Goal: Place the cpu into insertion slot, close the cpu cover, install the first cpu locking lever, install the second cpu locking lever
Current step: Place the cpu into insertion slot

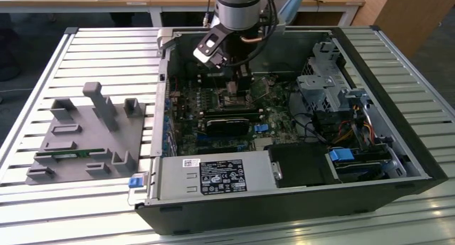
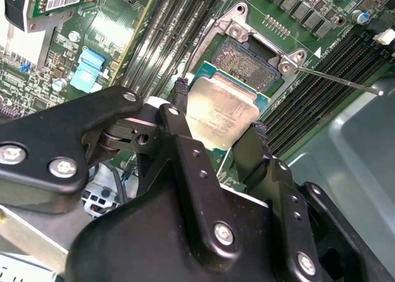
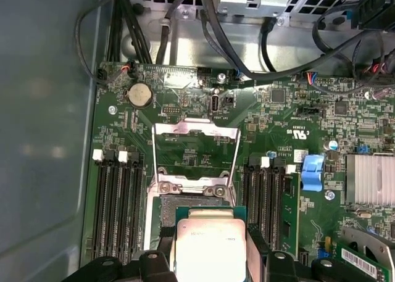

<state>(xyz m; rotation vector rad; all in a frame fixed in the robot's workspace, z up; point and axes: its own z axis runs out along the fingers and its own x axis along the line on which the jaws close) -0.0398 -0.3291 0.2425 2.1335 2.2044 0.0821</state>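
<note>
The claw [image 1: 235, 88], upper middle of the exterior view, pinched the cpu [image 2: 219, 109] near the slot [image 2: 247, 63]; it was best lowered flat and square.

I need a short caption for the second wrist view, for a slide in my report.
The gripper holds the cpu by two opposite edges, close to the exposed insertion slot.

Bright even light, soft glare on the cpu [image 2: 219, 115], dim shadows inside the case [image 1: 284, 210]
</note>
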